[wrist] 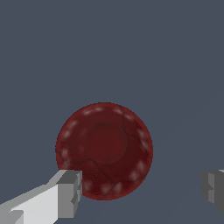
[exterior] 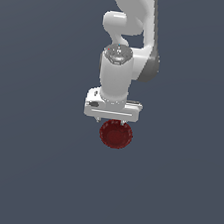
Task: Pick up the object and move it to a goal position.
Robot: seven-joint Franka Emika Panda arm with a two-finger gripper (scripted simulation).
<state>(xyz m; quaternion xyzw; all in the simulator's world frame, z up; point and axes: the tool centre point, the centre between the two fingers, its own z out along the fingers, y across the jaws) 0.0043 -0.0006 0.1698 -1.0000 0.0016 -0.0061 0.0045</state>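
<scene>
**Q:** Bowl (wrist: 104, 151) first. Where is it, how will it handle?

**Me:** Dark red, round, shallow, sitting flat on the grey floor (wrist: 175, 65). In the exterior view it peeks out right under my gripper (exterior: 112, 119), at about 6 o'clock from the white hand body. Looks rigid, thin-walled, probably light. Glossy specks around the inner rim, so I'd guess a smooth, slippery surface. Can't tell if it's brittle.

**Q:** Jaws?

**Me:** Spread wide, pinching nothing. In the wrist view one fingertip (wrist: 70, 192) overlaps the bowl's rim at about 7 o'clock on the bowl, the other fingertip (wrist: 214, 188) sits well off to the side, clear of it. So I'm not centred: the bowl is off toward one finger, not between both.

**Q:** Where to grab?

**Me:** My call: either span the full width across the rim, if my opening allows, or pinch one wall, a finger inside and a finger outside. Rim pinch looks safer on a shallow dish this wide. Needs a sideways shift either way.

**Q:** Anything in the way?

**Me:** Nothing else visible, only plain floor. No goal marker showing in either view. Main risk I see is the finger over the rim nudging or tipping the bowl on descent.
</scene>
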